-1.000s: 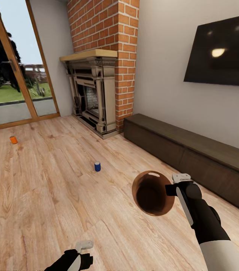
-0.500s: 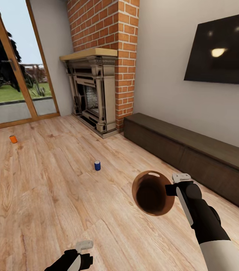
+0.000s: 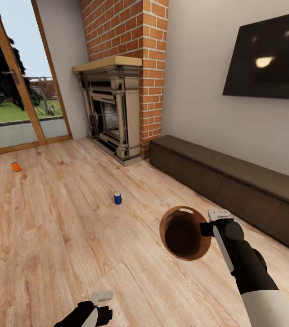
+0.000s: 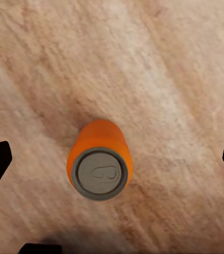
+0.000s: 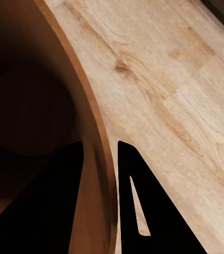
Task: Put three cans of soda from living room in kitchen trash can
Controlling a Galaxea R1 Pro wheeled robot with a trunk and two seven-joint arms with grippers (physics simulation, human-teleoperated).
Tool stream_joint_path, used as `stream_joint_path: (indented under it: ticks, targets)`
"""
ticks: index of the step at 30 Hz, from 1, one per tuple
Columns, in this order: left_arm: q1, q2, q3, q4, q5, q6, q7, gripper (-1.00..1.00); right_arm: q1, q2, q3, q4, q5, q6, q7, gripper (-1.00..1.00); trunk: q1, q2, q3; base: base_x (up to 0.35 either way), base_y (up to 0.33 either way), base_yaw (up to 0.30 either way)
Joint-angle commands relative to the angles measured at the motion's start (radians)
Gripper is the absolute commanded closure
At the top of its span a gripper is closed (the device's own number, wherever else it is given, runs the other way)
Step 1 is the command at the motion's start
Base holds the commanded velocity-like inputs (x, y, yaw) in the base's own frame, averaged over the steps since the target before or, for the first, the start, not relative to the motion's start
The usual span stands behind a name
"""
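The right gripper (image 3: 206, 228) pinches the rim of the tash can (image 3: 183, 234). The left gripper (image 4: 112, 159) is spread, with an upright orange can (image 4: 98, 159) directly below it on the floor (image 4: 165, 69).

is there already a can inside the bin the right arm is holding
No: in the head view the trash can held by the right gripper shows a bare brown inside.

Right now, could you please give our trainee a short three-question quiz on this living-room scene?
1. True or false: the right pincer grips the trash can by its rim.
2. Which soda can stands nearer the fireplace: A) the blue can, B) the far orange can?
3. Fill in: the orange can under the left pincer stands ____ on the wood floor.

Key: 1 true; 2 A; 3 upright.
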Motion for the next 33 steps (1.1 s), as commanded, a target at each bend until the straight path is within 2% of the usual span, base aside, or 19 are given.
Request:
stream_joint_path:
  ticks: [1,9,16,26,33]
  targets:
    - [0.0,0.0,0.0,0.0,0.0,0.0,0.0,-1.0,-0.001,0.0,0.0,-0.001,-0.007,0.0,0.003,1.0,0.004,-0.007,-0.003,0.0,0.0,0.0]
    - [0.0,0.0,0.0,0.0,-0.001,0.0,-0.001,-1.0,-0.001,0.0,0.0,-0.001,-0.007,0.0,0.003,1.0,0.034,-0.063,-0.028,0.0,0.0,0.0]
    - [0.0,0.0,0.0,0.0,-0.001,0.0,-0.001,-1.0,-0.001,-0.001,0.0,-0.001,-0.007,0.0,0.003,1.0,0.034,-0.063,-0.028,0.0,0.0,0.0]
    - [0.0,0.0,0.0,0.0,-0.001,0.0,-0.001,-1.0,-0.001,-0.001,0.0,-0.001,-0.007,0.0,0.003,1.0,0.073,-0.133,-0.059,0.0,0.0,0.0]
    - [0.0,0.0,0.0,-0.001,-0.001,0.0,-0.001,-1.0,-0.001,-0.001,0.0,-0.001,-0.007,0.0,0.003,1.0,0.073,-0.133,-0.059,0.0,0.0,0.0]
